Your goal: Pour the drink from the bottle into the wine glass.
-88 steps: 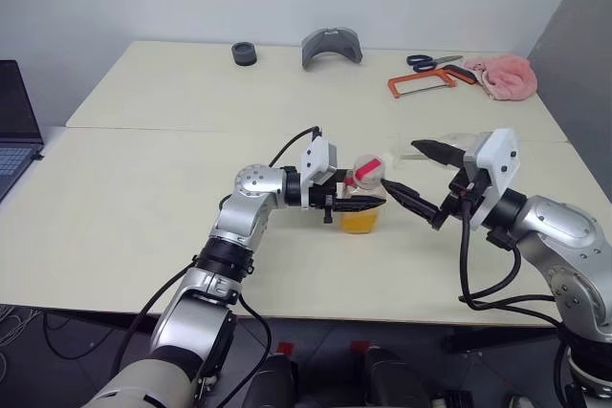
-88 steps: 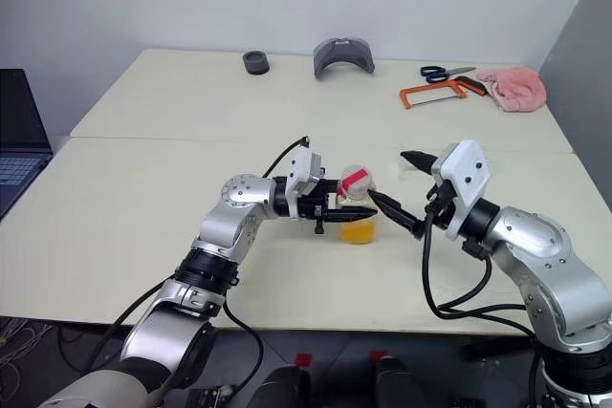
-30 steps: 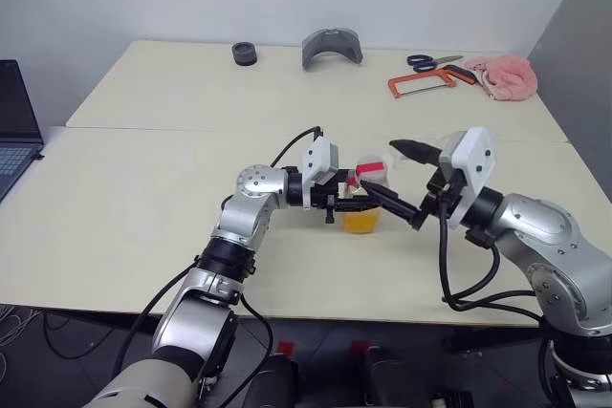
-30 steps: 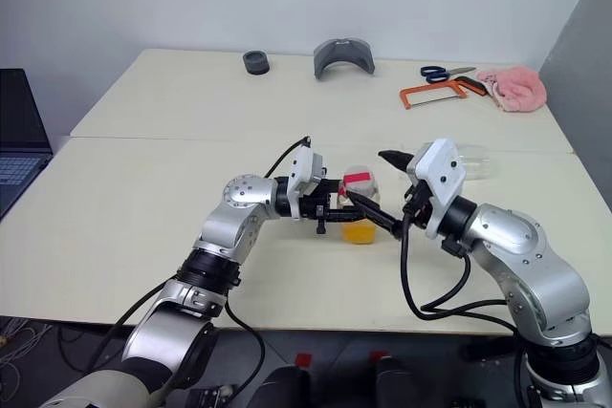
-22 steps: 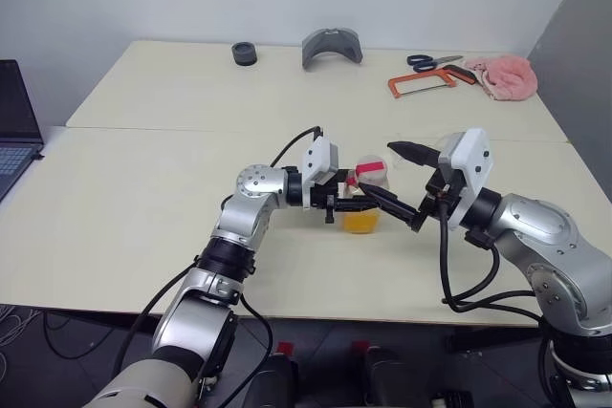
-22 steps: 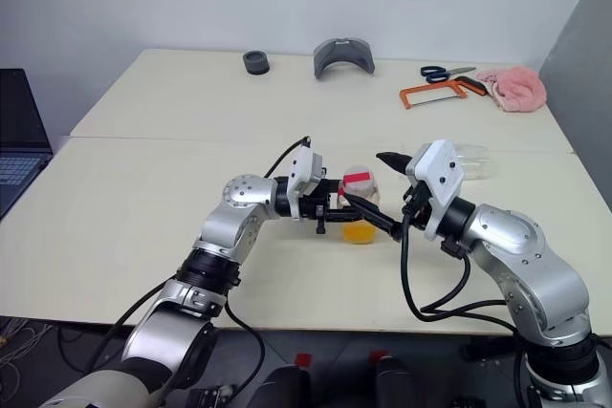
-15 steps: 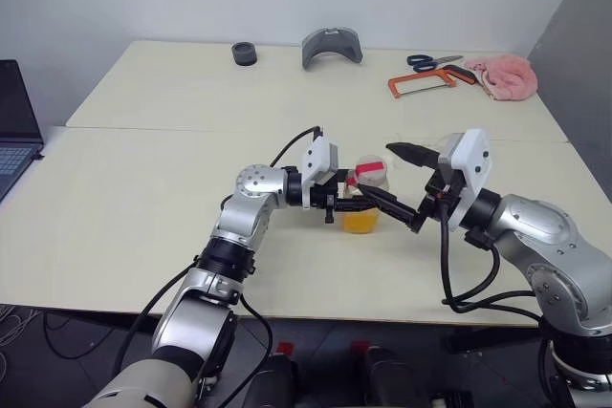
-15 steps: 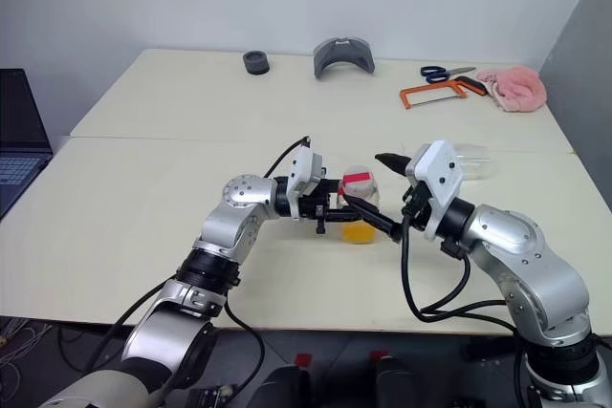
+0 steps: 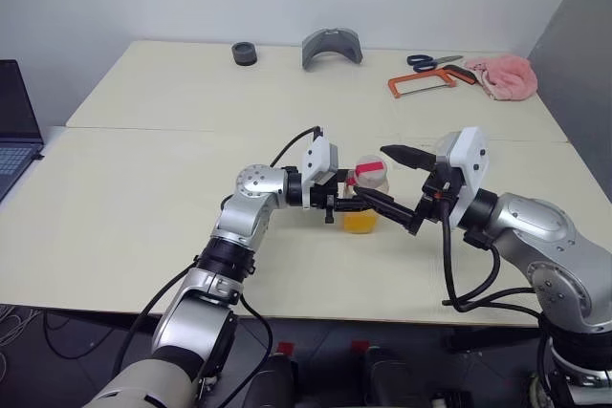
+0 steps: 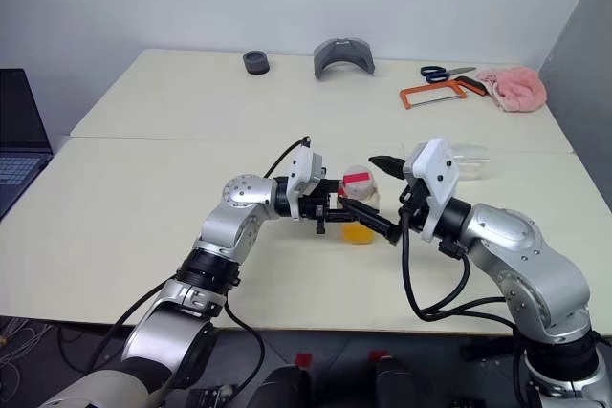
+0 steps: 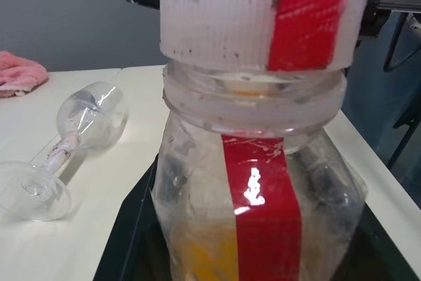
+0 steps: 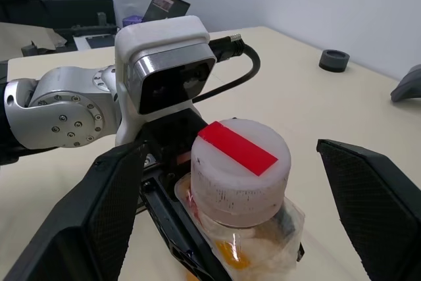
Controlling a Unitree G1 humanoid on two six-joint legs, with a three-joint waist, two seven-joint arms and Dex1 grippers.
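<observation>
The bottle (image 11: 256, 182) stands upright on the table with my left gripper (image 9: 354, 205) shut on its body from the left. A little orange drink (image 9: 360, 224) lies in its bottom. Its red and white cap (image 12: 240, 162) is on. My right gripper (image 9: 373, 171) is open, reaching in from the right, with its two fingers (image 12: 112, 208) standing on either side of the cap and apart from it. The wine glass (image 11: 79, 129) lies on its side on the table behind my right wrist (image 10: 475, 161).
At the table's far edge lie a black ring (image 9: 244, 53), a grey curved piece (image 9: 332, 47), scissors (image 9: 435, 61), an orange hacksaw (image 9: 421, 83) and a pink cloth (image 9: 504, 74). A laptop (image 9: 14, 117) sits at the left edge.
My right gripper has come leftwards, still open, from beside the bottle until its fingers straddle the cap. The left gripper and the bottle have stayed still.
</observation>
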